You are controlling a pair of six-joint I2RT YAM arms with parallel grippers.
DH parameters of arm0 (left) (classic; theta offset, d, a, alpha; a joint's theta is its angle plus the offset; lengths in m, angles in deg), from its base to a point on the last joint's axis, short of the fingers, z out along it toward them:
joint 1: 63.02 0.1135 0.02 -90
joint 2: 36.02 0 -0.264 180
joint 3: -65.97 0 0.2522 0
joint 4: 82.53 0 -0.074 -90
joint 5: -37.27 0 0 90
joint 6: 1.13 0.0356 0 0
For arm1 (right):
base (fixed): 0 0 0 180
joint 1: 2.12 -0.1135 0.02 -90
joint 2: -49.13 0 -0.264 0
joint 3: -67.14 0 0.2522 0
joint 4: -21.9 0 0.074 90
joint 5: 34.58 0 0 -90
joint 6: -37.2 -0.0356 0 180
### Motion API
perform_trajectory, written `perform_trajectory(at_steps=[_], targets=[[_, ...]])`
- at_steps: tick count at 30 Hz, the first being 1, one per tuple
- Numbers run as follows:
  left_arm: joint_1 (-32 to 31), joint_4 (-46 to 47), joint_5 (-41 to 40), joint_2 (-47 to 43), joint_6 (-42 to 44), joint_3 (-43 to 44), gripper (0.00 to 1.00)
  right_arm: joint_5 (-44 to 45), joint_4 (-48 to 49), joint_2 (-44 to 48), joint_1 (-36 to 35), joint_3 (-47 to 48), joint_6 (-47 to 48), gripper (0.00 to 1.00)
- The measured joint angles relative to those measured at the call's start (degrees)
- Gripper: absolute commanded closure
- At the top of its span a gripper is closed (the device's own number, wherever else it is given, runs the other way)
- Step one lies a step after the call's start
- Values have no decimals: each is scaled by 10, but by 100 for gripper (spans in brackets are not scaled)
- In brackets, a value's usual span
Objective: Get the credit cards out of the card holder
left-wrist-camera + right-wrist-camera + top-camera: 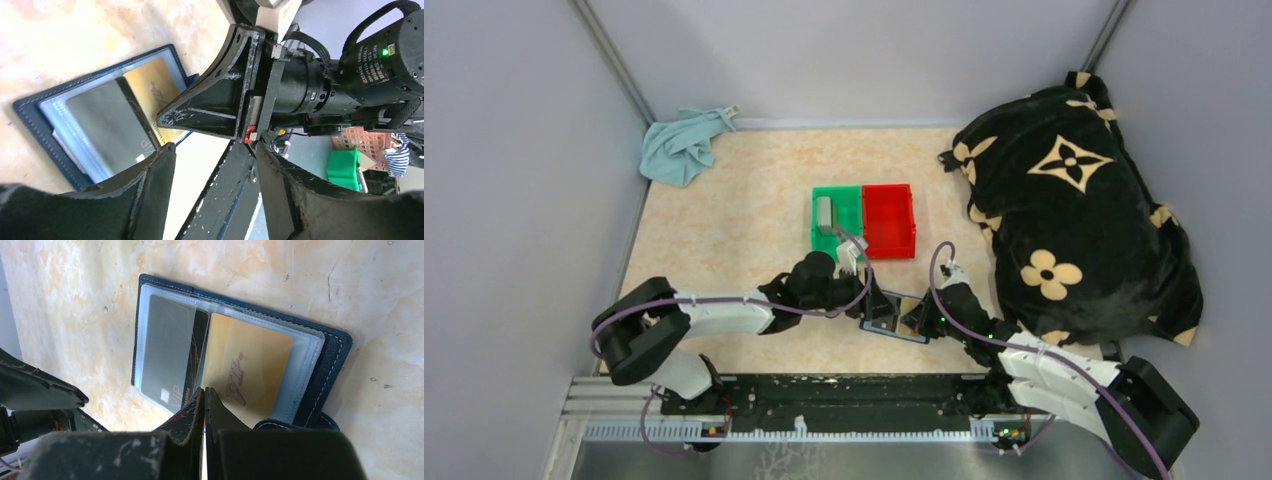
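Note:
The navy card holder (pixel 894 325) lies open on the table between my two grippers. In the right wrist view its clear pockets hold a grey card (pixel 167 355) on the left and a tan-gold card (pixel 250 365) on the right. My right gripper (pixel 205 390) is shut, its tips resting on the fold between the two cards. My left gripper (pixel 215 165) is open with nothing between its fingers. It hovers above the grey card's half of the holder, one fingertip (pixel 160 150) beside the grey card's (pixel 105 125) dark end. The gold card (pixel 150 82) is partly hidden by the right gripper's fingers (pixel 210 100).
A green bin (pixel 837 215) with a grey flat piece (pixel 825 212) in it and a red bin (pixel 889 220) stand side by side just beyond the grippers. A black flower-patterned blanket (pixel 1074 210) fills the right side. A light blue cloth (pixel 682 145) lies at the back left.

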Motion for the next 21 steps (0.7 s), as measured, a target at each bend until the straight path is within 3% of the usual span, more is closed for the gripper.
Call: perform_trajectory(at_steps=[4, 5, 11, 21], targets=[[3, -19, -22, -31, 10, -24, 49, -3, 5, -4, 0, 0, 0, 100], [5, -25, -28, -33, 12, -33, 60, -3, 6, -5, 0, 0, 0, 100], [8, -47, -41, -34, 23, -75, 98, -7, 8, -6, 0, 0, 0, 100], [11, -20, -23, -7, 24, -79, 100, -9, 6, -6, 0, 0, 0, 100]])
